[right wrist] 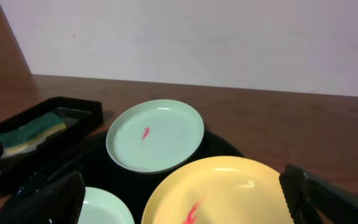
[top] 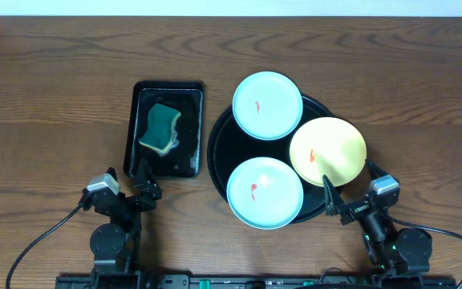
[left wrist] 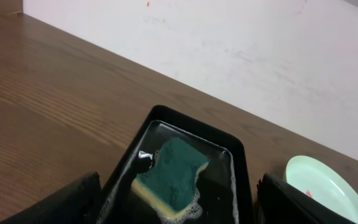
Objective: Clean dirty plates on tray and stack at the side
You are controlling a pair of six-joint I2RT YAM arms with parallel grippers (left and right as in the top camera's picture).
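Observation:
Three plates lie on the round black tray (top: pixel 219 156), each with a red smear: a mint-blue plate (top: pixel 267 105) at the back, a mint-blue plate (top: pixel 265 193) at the front, a pale yellow plate (top: pixel 327 151) at the right. My left gripper (top: pixel 137 181) is open and empty at the near end of the sponge tray. My right gripper (top: pixel 350 193) is open and empty just in front of the yellow plate (right wrist: pixel 229 193). The right wrist view also shows the back plate (right wrist: pixel 155 134) and the front plate's edge (right wrist: pixel 104 208).
A rectangular black sponge tray (top: pixel 139 96) left of the round tray holds soapy water and a green-and-yellow sponge (top: pixel 161 128), also in the left wrist view (left wrist: pixel 171 177). Brown wooden table (top: pixel 54 96) all round; a white wall stands behind.

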